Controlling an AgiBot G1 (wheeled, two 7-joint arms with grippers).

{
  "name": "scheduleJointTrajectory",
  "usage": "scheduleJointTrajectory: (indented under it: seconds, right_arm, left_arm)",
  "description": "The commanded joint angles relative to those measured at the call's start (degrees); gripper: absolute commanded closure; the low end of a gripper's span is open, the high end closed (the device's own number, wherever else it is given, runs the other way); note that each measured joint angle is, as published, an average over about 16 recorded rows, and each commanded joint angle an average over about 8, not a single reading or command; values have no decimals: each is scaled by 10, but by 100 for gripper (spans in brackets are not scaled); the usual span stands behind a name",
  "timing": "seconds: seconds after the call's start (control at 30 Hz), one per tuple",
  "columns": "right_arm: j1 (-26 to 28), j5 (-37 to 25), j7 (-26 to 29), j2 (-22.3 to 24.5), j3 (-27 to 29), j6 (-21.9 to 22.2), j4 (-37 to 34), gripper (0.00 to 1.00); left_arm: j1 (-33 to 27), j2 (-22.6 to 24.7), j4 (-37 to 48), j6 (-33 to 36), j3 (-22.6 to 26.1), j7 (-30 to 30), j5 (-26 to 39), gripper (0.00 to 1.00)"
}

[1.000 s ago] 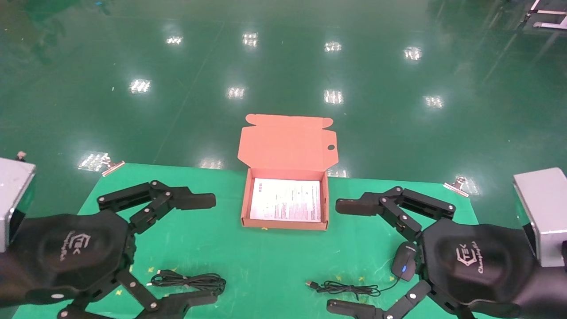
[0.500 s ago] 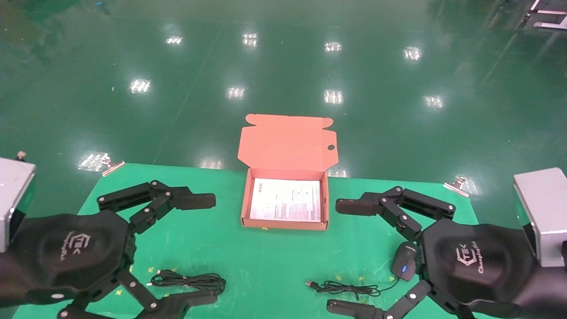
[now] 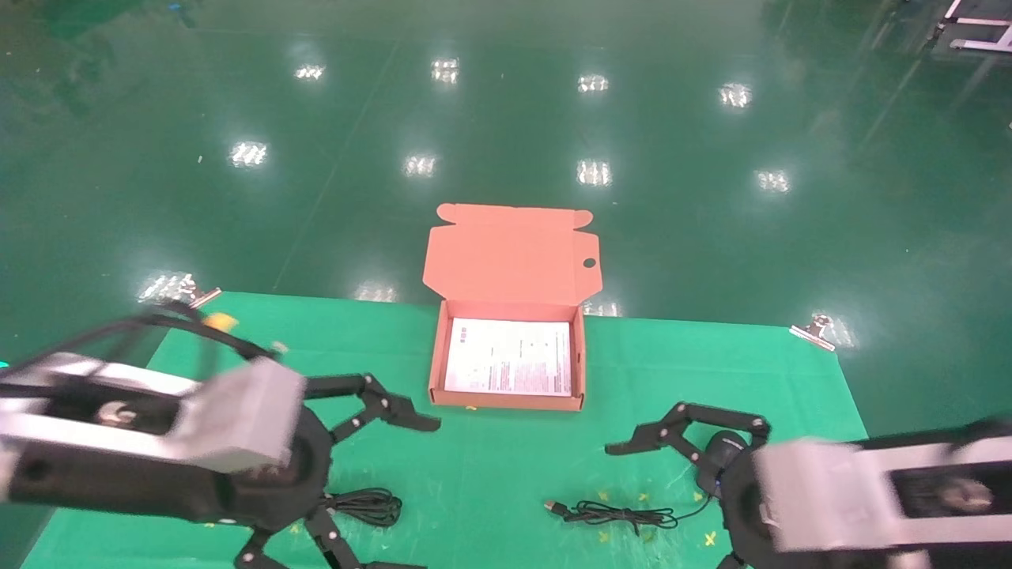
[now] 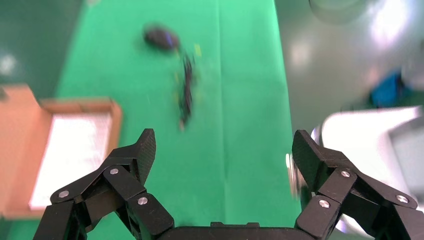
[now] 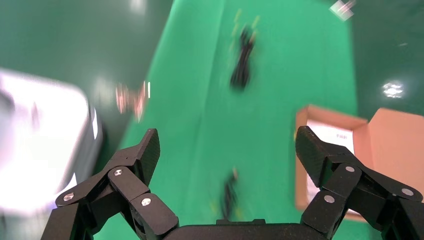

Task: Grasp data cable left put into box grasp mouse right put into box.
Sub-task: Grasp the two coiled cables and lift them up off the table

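1. Head view: a green mat covers the desk [image 3: 506,458], held at its far corners by metal clips, and beyond it lies a glossy green floor. The box [image 3: 508,399] is shallow orange-brown cardboard at the far middle of the mat, its tabbed lid standing open with a small round hole near one corner. A white printed sheet [image 3: 510,358] lies flat inside it; nothing else is in it. The data cable [image 3: 365,506], a thin black looped bundle, lies on the mat at near left, partly hidden by the left arm. The mouse [image 3: 718,450], small, black and oval, sits at near right well below the right gripper, its thin cord [image 3: 617,515] trailing left to a plug. The left gripper [image 3: 371,490] hangs over the data cable with fingers spread wide, holding nothing. The right gripper [image 3: 672,506] is high above the mat, also spread wide and empty.

2. Left wrist view: the left gripper's black jointed fingers [image 4: 135,160] stand far apart over bare mat, with the box off to one side and the mouse far off.

3. Right wrist view: the right gripper's fingers [image 5: 140,160] are equally wide apart, nothing between them; the box shows beyond one finger.
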Motion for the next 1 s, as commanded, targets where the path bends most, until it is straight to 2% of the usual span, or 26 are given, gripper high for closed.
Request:
scheduleJointTrajectory:
  seconds: [0.03,0.2,0.37,0.63,1.0]
  right_arm:
    - [45,-49,-23,-11,-43,-8,1,0]
    - [118,-143,-57,-47,-147,-1,2,0]
    - [143,-225,-56,-81,-217,15,2,0]
    - [120,-323,-1,-115,-262,67,1,0]
    - [58,-422,126,-141,-279,150,-8,0]
  left_arm:
    - [-30,10,-4,2,36,-6,41,0]
    - [-73,37,1,-2,117,-14,132,0]
    - [-97,62,10,-11,175,-23,222,0]
    - [-82,95,56,-47,219,-57,309,0]
    - [-31,129,146,-130,233,-104,363,0]
